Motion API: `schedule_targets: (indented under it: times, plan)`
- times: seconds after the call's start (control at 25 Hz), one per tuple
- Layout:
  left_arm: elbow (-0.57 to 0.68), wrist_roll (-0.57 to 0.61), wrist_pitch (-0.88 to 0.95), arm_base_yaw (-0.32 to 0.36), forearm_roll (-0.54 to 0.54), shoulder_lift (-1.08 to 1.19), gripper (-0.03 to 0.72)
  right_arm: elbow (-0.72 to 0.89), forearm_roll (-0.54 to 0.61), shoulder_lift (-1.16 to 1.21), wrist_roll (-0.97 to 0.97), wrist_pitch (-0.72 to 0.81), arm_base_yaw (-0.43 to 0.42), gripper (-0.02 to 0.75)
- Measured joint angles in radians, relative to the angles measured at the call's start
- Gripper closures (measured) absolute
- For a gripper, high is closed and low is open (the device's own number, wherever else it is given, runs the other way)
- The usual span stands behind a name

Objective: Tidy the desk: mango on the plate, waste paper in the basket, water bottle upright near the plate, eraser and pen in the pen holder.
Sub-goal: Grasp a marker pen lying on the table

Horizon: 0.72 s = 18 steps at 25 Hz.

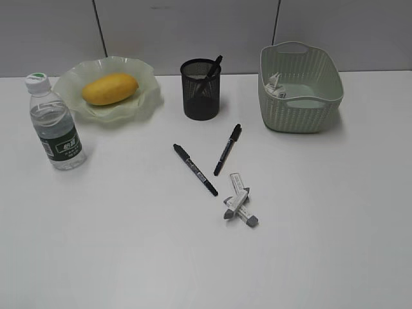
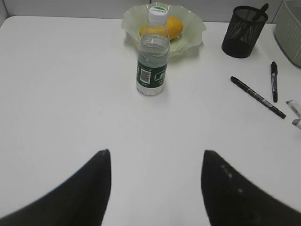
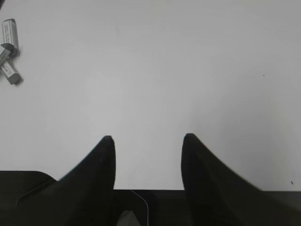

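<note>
The mango point(image 1: 109, 88) lies on the green plate point(image 1: 147, 96) at the back left. Beside the plate, the water bottle point(image 1: 55, 125) stands upright. One pen point(image 1: 213, 68) sticks out of the black pen holder point(image 1: 201, 90). Two more pens point(image 1: 195, 168) point(image 1: 227, 149) lie on the desk point(image 1: 129, 244). Grey erasers point(image 1: 238, 203) sit in a small pile near them. Waste paper point(image 1: 275, 85) rests inside the basket point(image 1: 299, 90). My left gripper point(image 2: 155, 153) hovers open over bare desk, short of the bottle point(image 2: 153, 54). The right gripper point(image 3: 148, 137) is open too, with the erasers point(image 3: 9, 35) far off to its left.
A grey panelled wall runs behind the desk. Neither arm shows in the exterior view. The desk's dark front edge lies just under my right gripper in its wrist view. White tabletop stretches across the front and right.
</note>
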Motion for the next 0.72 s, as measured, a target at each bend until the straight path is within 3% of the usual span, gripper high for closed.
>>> schedule_targets:
  times: [0.4, 0.72]
  plan:
    - [0.000, 0.000, 0.000, 0.000, 0.007, 0.000, 0.232, 0.164, 0.008, -0.302, 0.000, 0.034, 0.000, 0.363]
    - [0.000, 0.000, 0.000, 0.000, 0.041, 0.000, 0.241, 0.204, -0.030, -0.461, 0.000, 0.065, 0.000, 0.363]
